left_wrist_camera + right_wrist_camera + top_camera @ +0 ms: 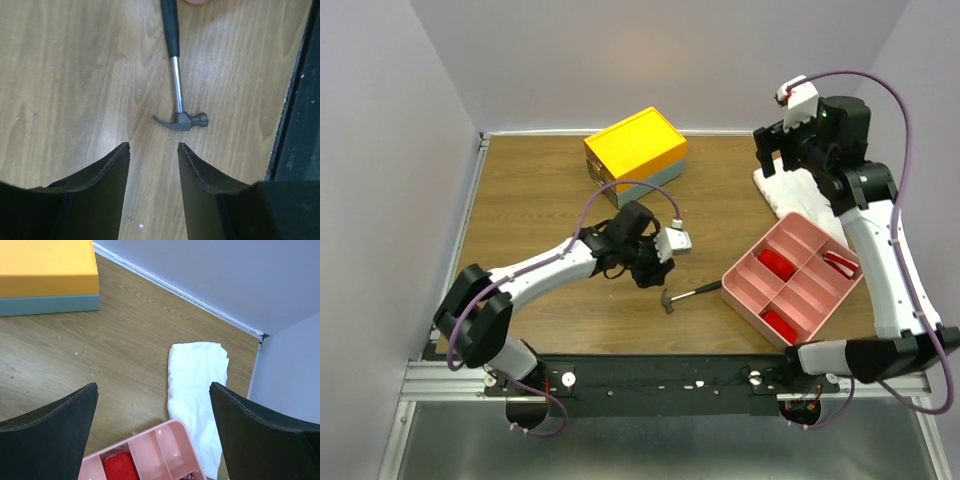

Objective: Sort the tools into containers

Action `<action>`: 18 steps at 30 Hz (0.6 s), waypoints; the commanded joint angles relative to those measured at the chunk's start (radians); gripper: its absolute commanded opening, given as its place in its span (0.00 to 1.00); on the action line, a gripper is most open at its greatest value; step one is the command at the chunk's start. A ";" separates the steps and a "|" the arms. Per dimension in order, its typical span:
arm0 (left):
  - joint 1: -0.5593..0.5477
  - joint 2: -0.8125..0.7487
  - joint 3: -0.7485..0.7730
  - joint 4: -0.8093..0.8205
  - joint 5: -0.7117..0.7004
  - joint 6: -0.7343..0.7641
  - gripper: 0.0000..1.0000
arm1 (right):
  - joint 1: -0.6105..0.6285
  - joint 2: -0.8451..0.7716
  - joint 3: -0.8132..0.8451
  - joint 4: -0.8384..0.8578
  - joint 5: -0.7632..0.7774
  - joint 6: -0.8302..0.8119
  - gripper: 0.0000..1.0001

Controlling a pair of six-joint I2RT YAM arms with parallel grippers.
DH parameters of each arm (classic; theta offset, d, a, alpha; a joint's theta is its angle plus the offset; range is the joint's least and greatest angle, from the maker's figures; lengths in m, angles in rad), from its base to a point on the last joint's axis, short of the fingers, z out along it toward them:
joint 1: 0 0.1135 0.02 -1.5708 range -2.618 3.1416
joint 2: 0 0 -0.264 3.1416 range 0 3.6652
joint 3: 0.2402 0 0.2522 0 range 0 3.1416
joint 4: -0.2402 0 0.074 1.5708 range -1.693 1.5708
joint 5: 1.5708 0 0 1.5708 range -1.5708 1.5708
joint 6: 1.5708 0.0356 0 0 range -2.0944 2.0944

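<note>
A mini hammer [682,294] with a black handle and a steel head lies flat on the wooden table, its handle end by the pink tray. In the left wrist view the hammer [178,100] lies just ahead of my fingertips, head nearest. My left gripper [655,275] [152,146] is open and empty, close above the table just short of the hammer head. My right gripper [770,150] [154,387] is wide open and empty, raised high at the back right. The yellow-topped box [635,145] [47,262] with a grey base stands at the back middle.
A pink divided tray [755,243] [165,450] at the front right holds red objects [777,264] in three compartments. A folded white cloth [780,185] [195,385] lies behind it. A black rail [300,125] runs along the near table edge.
</note>
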State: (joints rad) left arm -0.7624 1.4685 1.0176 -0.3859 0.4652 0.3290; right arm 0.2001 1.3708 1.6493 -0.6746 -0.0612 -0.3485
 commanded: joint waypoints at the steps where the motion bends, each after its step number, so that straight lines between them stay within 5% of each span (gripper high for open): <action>1: -0.090 0.081 0.030 0.058 -0.149 0.076 0.53 | -0.017 -0.105 -0.052 -0.063 0.038 0.017 1.00; 18: -0.209 0.377 0.188 0.076 -0.191 -0.013 0.52 | -0.074 -0.343 -0.264 -0.017 0.018 -0.010 1.00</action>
State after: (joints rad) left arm -0.9409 1.8172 1.1984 -0.3233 0.2947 0.3458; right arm 0.1425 1.0538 1.4254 -0.6964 -0.0429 -0.3565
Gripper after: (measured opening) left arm 0.526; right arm 0.996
